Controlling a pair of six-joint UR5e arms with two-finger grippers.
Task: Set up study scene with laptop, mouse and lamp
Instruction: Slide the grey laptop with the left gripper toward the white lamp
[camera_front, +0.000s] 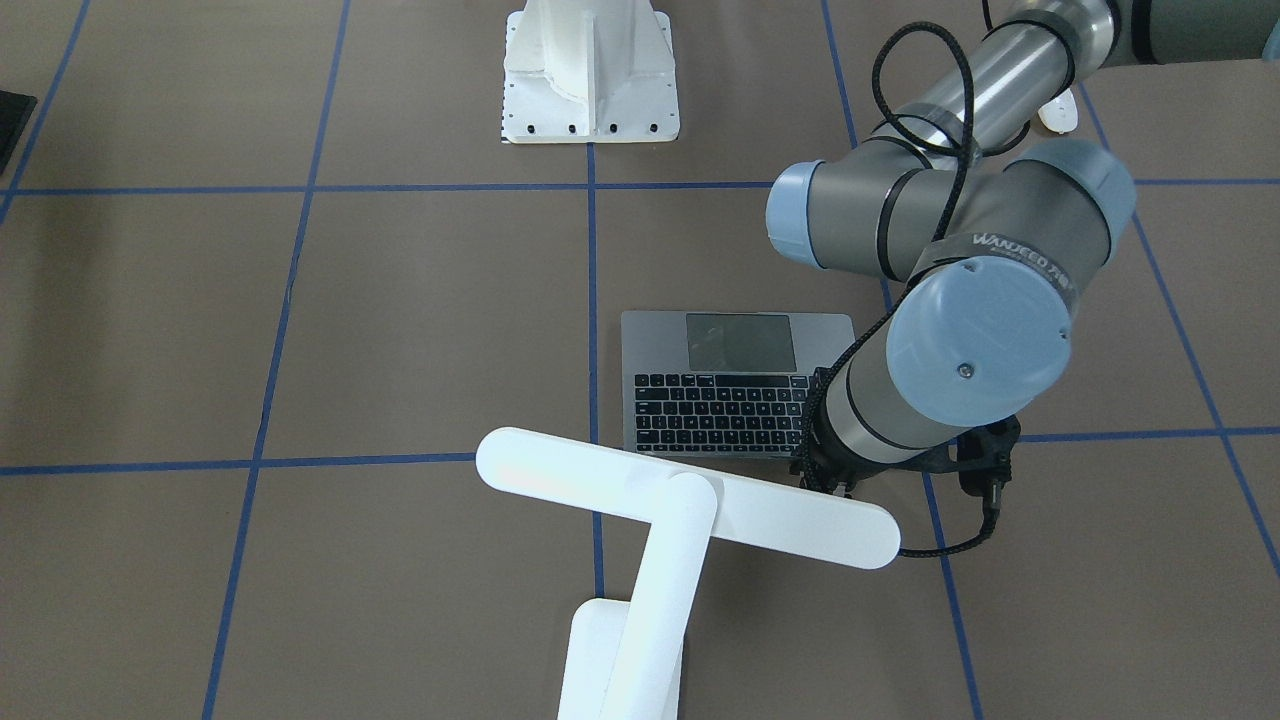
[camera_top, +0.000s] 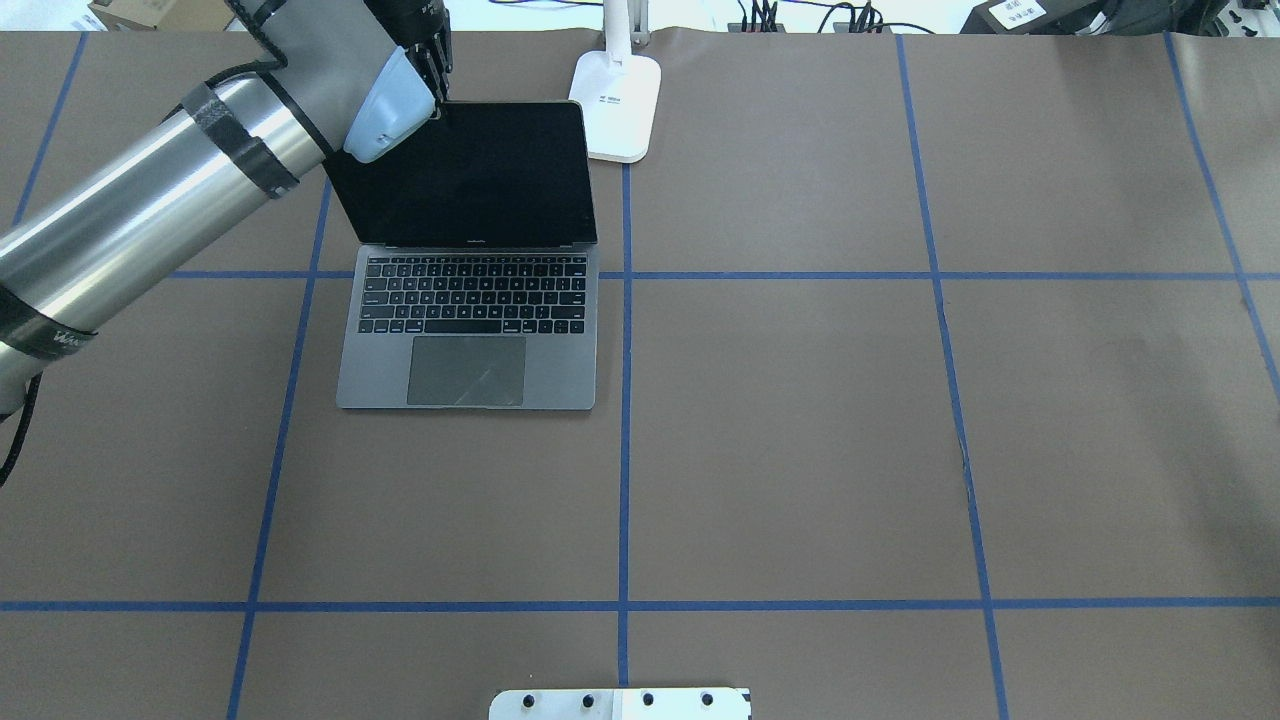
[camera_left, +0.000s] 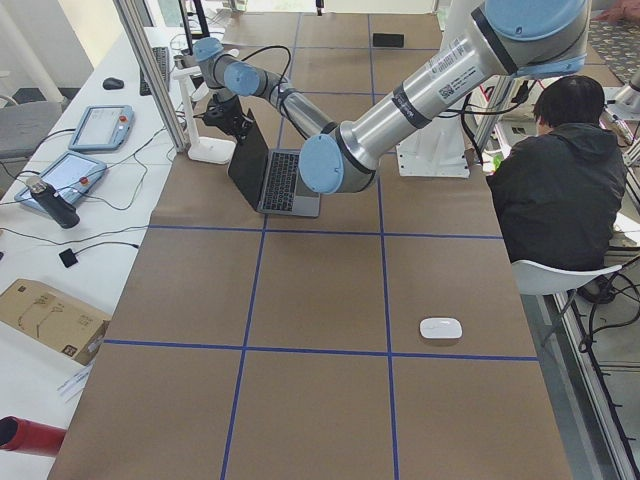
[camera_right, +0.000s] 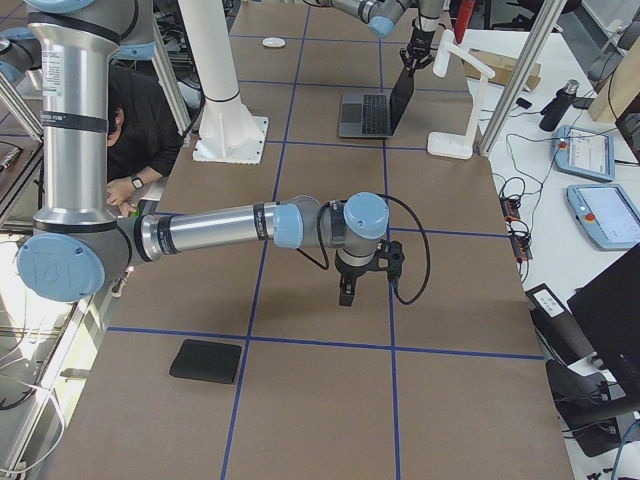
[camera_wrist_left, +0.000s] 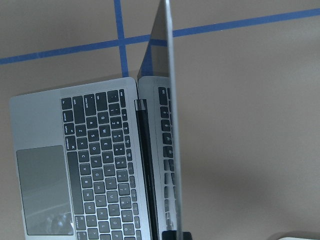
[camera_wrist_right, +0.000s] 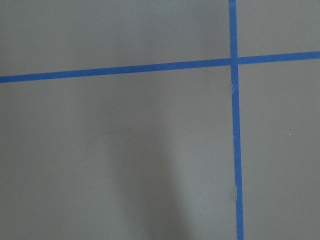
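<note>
Two arms reach in. The left end effector (camera_top: 437, 92) pinches the middle of the upper lid edge of the open laptop (camera_top: 470, 340), which sits by the far edge of the tabletop (camera_top: 800, 450), just beside the lamp (camera_top: 620, 105). The mouse (camera_left: 441, 328) lies near the tabletop's left end. Whether the right end effector (camera_right: 346, 293) is open cannot be told.

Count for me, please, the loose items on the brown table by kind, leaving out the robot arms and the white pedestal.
laptop: 1
lamp: 1
mouse: 1
black mat: 1
Total: 4
</note>
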